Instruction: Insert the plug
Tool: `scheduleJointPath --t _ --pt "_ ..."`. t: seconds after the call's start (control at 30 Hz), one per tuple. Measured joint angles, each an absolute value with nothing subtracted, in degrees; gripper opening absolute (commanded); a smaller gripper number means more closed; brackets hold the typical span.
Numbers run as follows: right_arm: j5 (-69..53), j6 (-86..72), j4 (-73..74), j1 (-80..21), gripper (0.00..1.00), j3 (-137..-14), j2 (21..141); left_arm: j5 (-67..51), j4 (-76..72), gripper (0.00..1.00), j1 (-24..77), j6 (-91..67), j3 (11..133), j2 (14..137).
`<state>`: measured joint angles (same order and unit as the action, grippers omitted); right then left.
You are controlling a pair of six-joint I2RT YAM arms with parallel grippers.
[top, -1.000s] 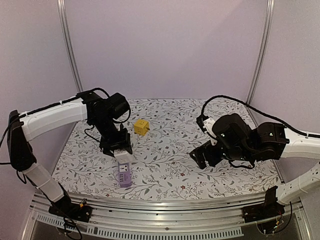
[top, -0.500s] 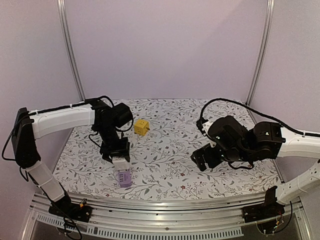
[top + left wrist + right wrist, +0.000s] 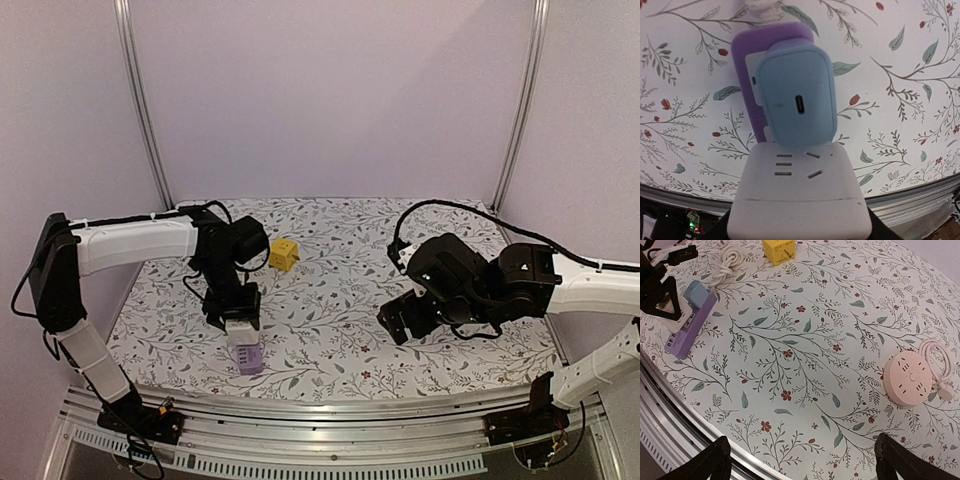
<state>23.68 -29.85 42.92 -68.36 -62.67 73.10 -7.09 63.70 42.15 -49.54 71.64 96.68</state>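
Observation:
A purple power strip point(image 3: 247, 356) point(image 3: 747, 70) point(image 3: 686, 329) lies near the table's front left edge, with a light blue charger point(image 3: 797, 100) point(image 3: 697, 293) sitting on it. The plug, a white block point(image 3: 797, 195) point(image 3: 242, 327) point(image 3: 671, 307) with slots in the face turned to the camera, is held in my left gripper point(image 3: 799, 222) point(image 3: 232, 306), which is shut on its sides. The block is over the strip, right in front of the charger. My right gripper point(image 3: 805, 460) point(image 3: 397, 320) hangs open over bare cloth at the front right, nothing between its fingers.
A yellow cube point(image 3: 283, 254) point(image 3: 779, 250) stands behind the strip. A coiled white cord point(image 3: 730, 260) lies by it. A round pink socket hub point(image 3: 912, 377) with its cord rests at the right. The metal rail of the table's front edge point(image 3: 670, 405) runs close below.
My left gripper has carried the white plug forward and down along the purple strip. The right arm has barely moved, still open.

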Motion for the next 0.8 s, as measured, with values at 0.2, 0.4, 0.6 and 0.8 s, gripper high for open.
scheduleJointPath --t 0.2,0.4,0.6,0.8 --pt "23.55 -30.59 43.18 -68.36 0.99 -62.67 73.10 -6.76 63.57 0.00 41.74 -49.47 71.33 96.68" --pt "23.53 -31.05 43.33 -68.36 0.99 -62.67 73.10 -6.68 63.18 0.00 41.30 -49.25 71.31 96.68" --pt "23.57 -31.14 43.35 -68.36 0.99 -62.67 73.08 -6.24 62.72 0.00 40.40 -48.80 71.31 96.71" --pt "23.57 -31.14 43.38 -68.36 0.99 -62.67 72.97 -5.74 62.67 0.00 39.90 -48.16 71.24 97.12"
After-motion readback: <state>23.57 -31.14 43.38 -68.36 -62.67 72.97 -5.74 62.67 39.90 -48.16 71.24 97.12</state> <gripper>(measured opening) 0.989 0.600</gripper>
